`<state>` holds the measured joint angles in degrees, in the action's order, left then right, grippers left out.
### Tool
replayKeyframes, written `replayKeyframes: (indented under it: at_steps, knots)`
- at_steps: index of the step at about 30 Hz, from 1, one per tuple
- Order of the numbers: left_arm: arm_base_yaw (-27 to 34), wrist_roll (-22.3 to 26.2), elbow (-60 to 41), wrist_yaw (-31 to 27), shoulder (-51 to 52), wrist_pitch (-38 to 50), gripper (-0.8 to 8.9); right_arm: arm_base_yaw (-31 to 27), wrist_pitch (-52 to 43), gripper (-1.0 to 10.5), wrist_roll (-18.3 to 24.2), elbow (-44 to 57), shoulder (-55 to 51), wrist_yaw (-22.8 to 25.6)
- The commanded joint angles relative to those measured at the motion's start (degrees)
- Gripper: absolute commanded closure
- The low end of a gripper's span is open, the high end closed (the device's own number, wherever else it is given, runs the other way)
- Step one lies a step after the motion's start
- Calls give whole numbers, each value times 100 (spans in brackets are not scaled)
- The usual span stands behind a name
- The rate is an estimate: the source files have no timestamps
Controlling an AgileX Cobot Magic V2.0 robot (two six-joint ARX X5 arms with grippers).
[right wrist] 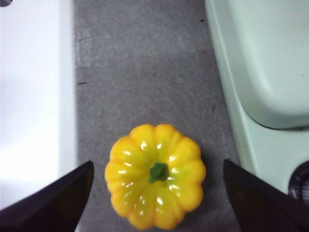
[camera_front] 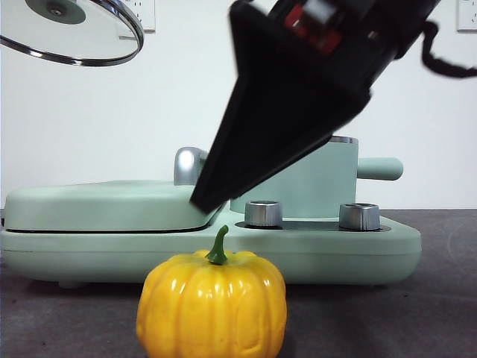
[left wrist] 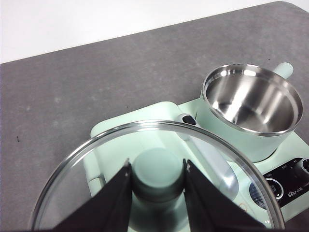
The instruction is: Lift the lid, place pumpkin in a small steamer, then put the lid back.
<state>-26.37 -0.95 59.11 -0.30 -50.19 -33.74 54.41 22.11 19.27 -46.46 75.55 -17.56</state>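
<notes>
Front view is filled largest by the mint-green griddle unit [camera_front: 223,253], a wide flat base with its closed rectangular cover [camera_front: 97,205] and two chrome dials [camera_front: 263,213] along the near edge. At its far right end stands the small steamer [camera_front: 328,183], its stubby handle poking out sideways; the left wrist view shows its bare steel bowl uncovered and with nothing inside.

Next in size, the right gripper [camera_front: 205,200] slants down dark across the middle, tip low above the griddle's edge. Its wrist camera looks straight down with both jaws spread wide, one on either side of the pumpkin [right wrist: 155,175], touching nothing.

The lid [camera_front: 71,30] hangs high at the upper left, well clear of the pot. The left gripper [left wrist: 157,169] has its jaws pinched tight against the mint-green knob [left wrist: 157,176].

Smallest, the pumpkin sits upright on the grey table [camera_front: 417,321] just in front of the griddle, green stem up.

So the lifting looks done. The pumpkin has yet to be grasped, carried across and lowered into the pot, and the lid then needs setting back on the rim.
</notes>
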Motion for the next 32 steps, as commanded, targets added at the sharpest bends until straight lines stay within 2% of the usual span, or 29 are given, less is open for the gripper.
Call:
replayKeyframes:
  at_steps: [1, 24, 26, 28, 32]
  knots:
    - [-15, -22, 87, -22, 7, 160, 798, 122, -109, 507, -37, -103, 214, 118]
    - [-15, -17, 87, -22, 7, 164, 798, 173, -243, 482, -31, -103, 1067, 216]
    - [-15, -17, 87, -22, 7, 162, 798, 173, -240, 507, -92, -103, 1069, 214]
    - [-15, -17, 87, -22, 7, 162, 798, 177, -240, 587, -214, -103, 1047, 179]
    - [-15, -17, 87, -22, 7, 166, 798, 166, -173, 601, -505, -144, 876, 42]
